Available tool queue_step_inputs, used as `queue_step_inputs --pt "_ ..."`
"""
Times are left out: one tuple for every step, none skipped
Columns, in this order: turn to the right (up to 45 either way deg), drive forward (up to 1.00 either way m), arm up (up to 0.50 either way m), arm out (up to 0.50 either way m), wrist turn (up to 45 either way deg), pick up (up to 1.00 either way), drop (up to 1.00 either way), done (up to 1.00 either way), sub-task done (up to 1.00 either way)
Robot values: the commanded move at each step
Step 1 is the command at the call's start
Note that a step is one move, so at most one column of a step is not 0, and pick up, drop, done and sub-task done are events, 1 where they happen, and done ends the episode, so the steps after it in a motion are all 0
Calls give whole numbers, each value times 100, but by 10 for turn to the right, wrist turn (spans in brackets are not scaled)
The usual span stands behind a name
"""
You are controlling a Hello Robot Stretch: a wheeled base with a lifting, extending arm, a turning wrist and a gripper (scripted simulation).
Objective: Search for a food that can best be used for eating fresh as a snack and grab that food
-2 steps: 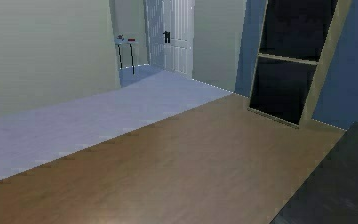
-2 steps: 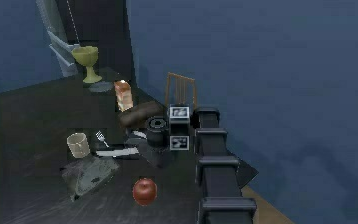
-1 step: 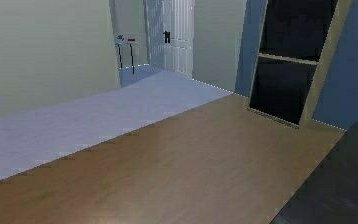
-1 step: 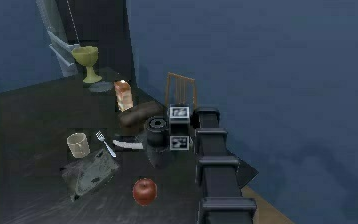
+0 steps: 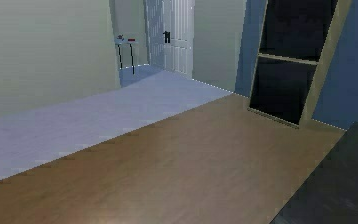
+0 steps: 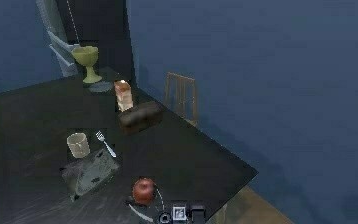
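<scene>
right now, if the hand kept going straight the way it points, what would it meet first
Most likely the red apple, which sits on the dark table right at the far end of the hand. Depth is unclear, so I cannot tell whether they touch.

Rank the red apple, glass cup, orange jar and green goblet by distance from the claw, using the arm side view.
1. Round red apple, right by the claw, near edge of the dark table.
2. Clear glass cup, mid-table, left.
3. Orange jar, farther back.
4. Green goblet, far end.

No readable text, labels or numbers.
</scene>
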Motion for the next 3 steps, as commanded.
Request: queue_step_inputs --pt "0 0 0 0 0 100 0 0 0" --pt "0 0 10 0 0 0 0 0 0" --pt "0 0 0 0 0 0 0 100 0"
